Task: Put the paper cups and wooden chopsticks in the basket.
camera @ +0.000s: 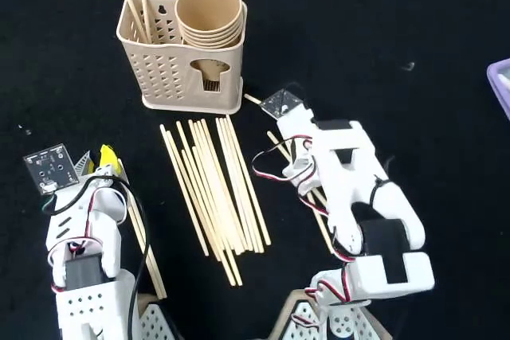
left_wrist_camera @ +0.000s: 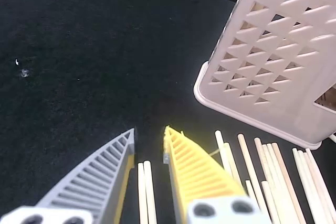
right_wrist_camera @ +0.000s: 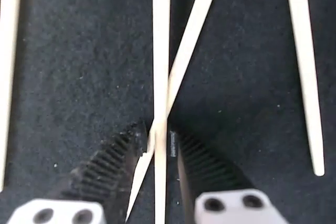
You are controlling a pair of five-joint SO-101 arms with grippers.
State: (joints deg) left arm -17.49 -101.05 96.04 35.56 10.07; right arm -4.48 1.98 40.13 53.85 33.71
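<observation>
Black worktop is carrying it all, and at its far side the basket (camera: 179, 77) is sitting with the paper cups (camera: 209, 9) stacked inside and two upright chopsticks (camera: 134, 7) leaning in the compartment beside them. The loose bundle (camera: 215, 189) is lying between the two arms, its sticks running lengthwise toward the basket.

Now the key relation. The right fingers (right_wrist_camera: 113, 163) are closing around a crossed pair (right_wrist_camera: 161, 51), one stick straight and one slanting under it just ahead of the tips. Both sticks are running along the line of the fingers rather than across it. To my eye that is making for a long lever and a loose hold. The slanted stick is looking the likelier one to swing or slip on the lift. From the right arm (camera: 343, 173), the basket is lying ahead and off toward the left arm's side.

The left fingers (left_wrist_camera: 189, 174) are standing apart, straddling a side pair (left_wrist_camera: 144, 192) that is also lying along their length, untouched as far as I can tell. The basket wall is rising close ahead of them, so the left arm is looking the nearer of the two.
</observation>
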